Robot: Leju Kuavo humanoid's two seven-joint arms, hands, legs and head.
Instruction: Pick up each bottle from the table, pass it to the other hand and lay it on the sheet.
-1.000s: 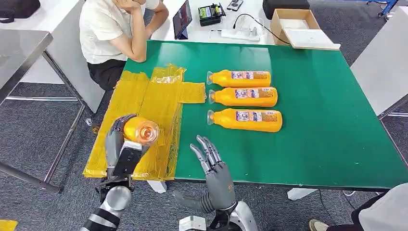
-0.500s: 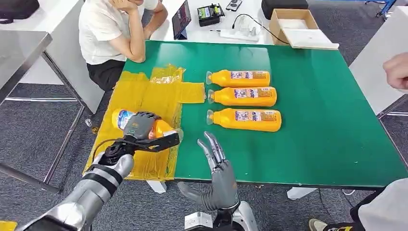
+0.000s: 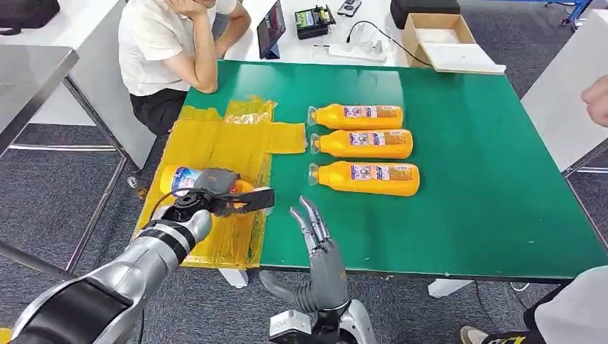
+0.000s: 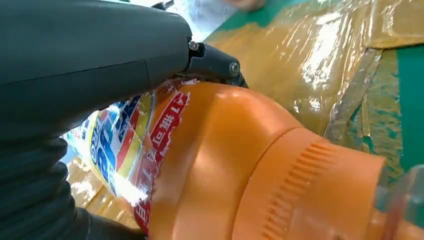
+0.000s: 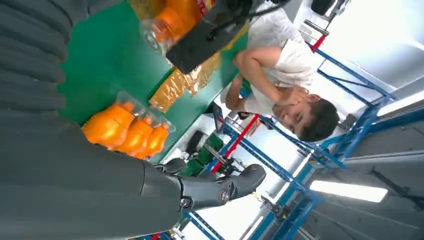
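Note:
My left hand (image 3: 214,190) grips an orange bottle (image 3: 181,179) lying sideways just over the yellow sheet (image 3: 215,147), its clear cap toward the table's middle. The left wrist view shows the same bottle (image 4: 235,165) close up, with its label under my left hand (image 4: 95,70). My right hand (image 3: 315,236) stands open at the table's near edge, fingers up, holding nothing. Three more orange bottles (image 3: 362,136) lie side by side on the green table (image 3: 487,193), caps toward the sheet; the right wrist view shows these bottles (image 5: 127,132) beyond my right hand (image 5: 210,187).
A person (image 3: 168,50) in a white shirt sits at the table's far left corner, elbow on the mat. Another person's hand (image 3: 596,99) shows at the right edge. A cardboard box (image 3: 444,39) and electronics sit on the white table behind.
My left hand has turned the bottle from cap-toward-camera to lying sideways, then lowered it toward the sheet. The right hand stays about where it was.

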